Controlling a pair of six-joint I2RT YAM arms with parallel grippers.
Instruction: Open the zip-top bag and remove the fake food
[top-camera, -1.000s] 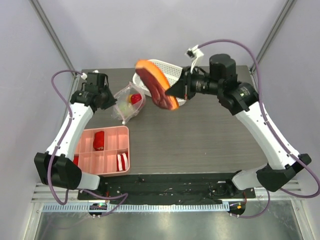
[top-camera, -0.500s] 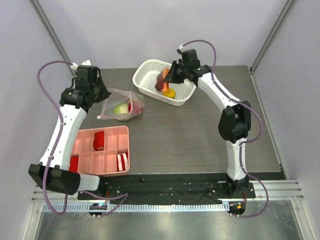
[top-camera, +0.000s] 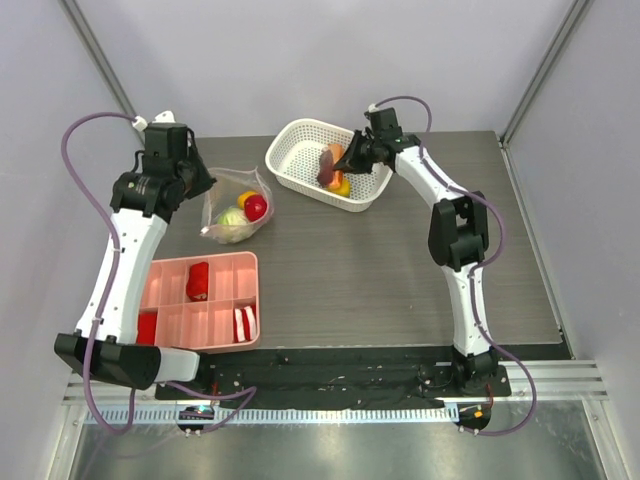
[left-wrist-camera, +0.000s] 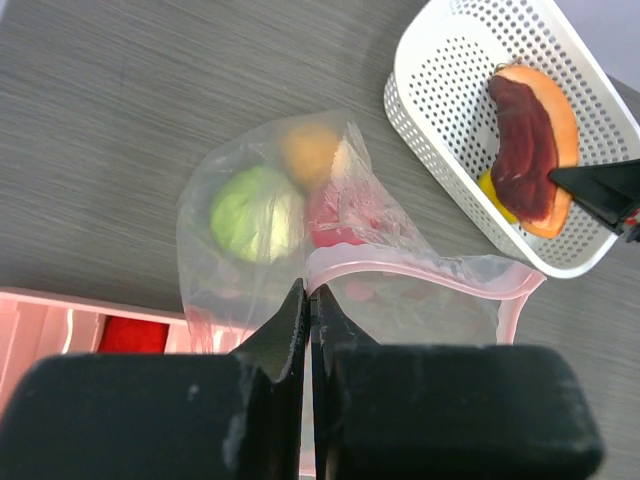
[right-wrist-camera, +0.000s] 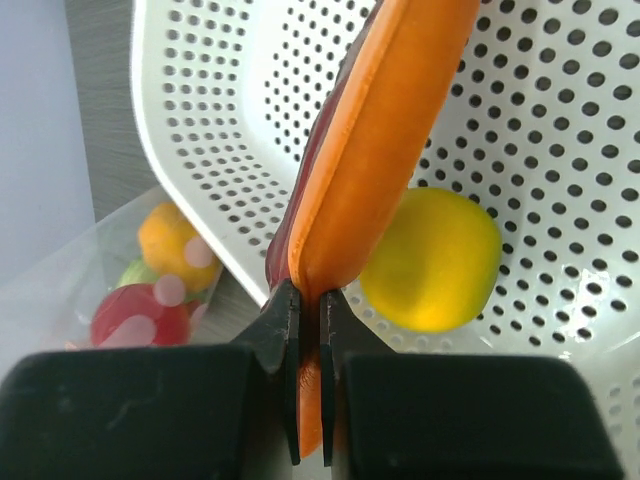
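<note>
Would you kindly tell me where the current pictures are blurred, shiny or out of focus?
Top view: even light, sharp, soft shadows only. Left wrist view: the left gripper is a dark blur up close, while the bag is sharp with mild sheen. Right wrist view: the right gripper is blurred too, the wedge fairly crisp, the bag behind soft.

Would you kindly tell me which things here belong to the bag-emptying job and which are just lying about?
Job: zip-top bag, pinched by the left gripper; green ball, red fruit and orange fruit inside; wedge in the right gripper; yellow fruit in the white basket.
Lying about: pink tray; its red piece; its red-white piece.
</note>
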